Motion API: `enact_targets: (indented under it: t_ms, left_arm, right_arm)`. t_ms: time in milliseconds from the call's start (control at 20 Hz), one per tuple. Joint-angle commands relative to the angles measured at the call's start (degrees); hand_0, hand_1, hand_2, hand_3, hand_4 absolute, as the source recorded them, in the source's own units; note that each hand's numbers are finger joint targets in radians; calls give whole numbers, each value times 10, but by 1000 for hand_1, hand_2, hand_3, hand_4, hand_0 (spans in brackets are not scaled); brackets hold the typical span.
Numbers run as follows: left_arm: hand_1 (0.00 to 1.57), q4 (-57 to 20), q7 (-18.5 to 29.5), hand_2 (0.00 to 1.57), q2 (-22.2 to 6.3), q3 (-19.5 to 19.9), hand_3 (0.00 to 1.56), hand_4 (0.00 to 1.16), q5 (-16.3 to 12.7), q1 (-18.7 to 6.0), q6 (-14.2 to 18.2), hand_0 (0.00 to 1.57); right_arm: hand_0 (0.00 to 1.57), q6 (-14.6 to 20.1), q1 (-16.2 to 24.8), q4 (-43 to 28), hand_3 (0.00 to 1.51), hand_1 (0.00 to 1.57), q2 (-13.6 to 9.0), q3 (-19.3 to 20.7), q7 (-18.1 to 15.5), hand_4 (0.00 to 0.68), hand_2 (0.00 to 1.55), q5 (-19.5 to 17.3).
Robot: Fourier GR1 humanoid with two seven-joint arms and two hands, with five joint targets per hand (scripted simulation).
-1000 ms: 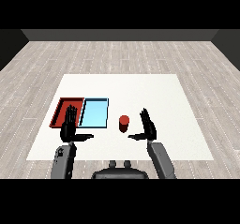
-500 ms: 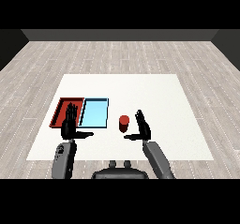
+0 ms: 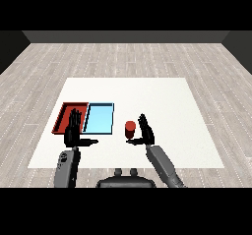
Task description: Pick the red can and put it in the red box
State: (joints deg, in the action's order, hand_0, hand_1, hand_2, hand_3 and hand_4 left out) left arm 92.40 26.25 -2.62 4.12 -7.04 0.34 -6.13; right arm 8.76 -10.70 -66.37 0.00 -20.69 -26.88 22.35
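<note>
Right hand (image 3: 146, 132) beside one red can (image 3: 130, 129)

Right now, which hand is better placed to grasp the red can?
The right hand: it is open right beside the red can. The left hand sits over by the red tray.

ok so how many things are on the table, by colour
red: 2, the red can and the red tray
light blue: 1, the light blue tray
total: 3
</note>
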Motion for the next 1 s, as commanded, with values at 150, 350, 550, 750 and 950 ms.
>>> enact_targets:
  t_ms: [150, 350, 550, 750, 950]
  left_arm:
    - [0, 31, -28, 0, 13, -19, 0, 0, 1, -12, 13, 0]
    - [0, -16, 23, 0, 0, 1, 0, 0, -5, 4, -12, 0]
    - [0, 2, 12, 0, -2, 0, 0, 0, -5, 15, -10, 0]
    - [0, -30, 10, 0, 7, -8, 0, 0, 6, -19, 0, 0]
    - [0, -42, 26, 0, 8, -1, 0, 0, 8, -16, 7, 0]
  right_arm:
    - [0, 25, -41, 37, 0, 0, 0, -29, -10, 0, 0, 32]
    - [0, 48, -65, 63, 0, 0, 0, -28, -6, 0, 0, 54]
    - [0, -3, -70, 99, 0, 0, 0, 5, -14, 0, 0, 43]
    - [0, -13, -109, 193, 0, 0, 0, -4, -65, 0, 0, 78]
    - [0, 28, -148, 192, 0, 0, 0, -26, -63, 0, 0, 112]
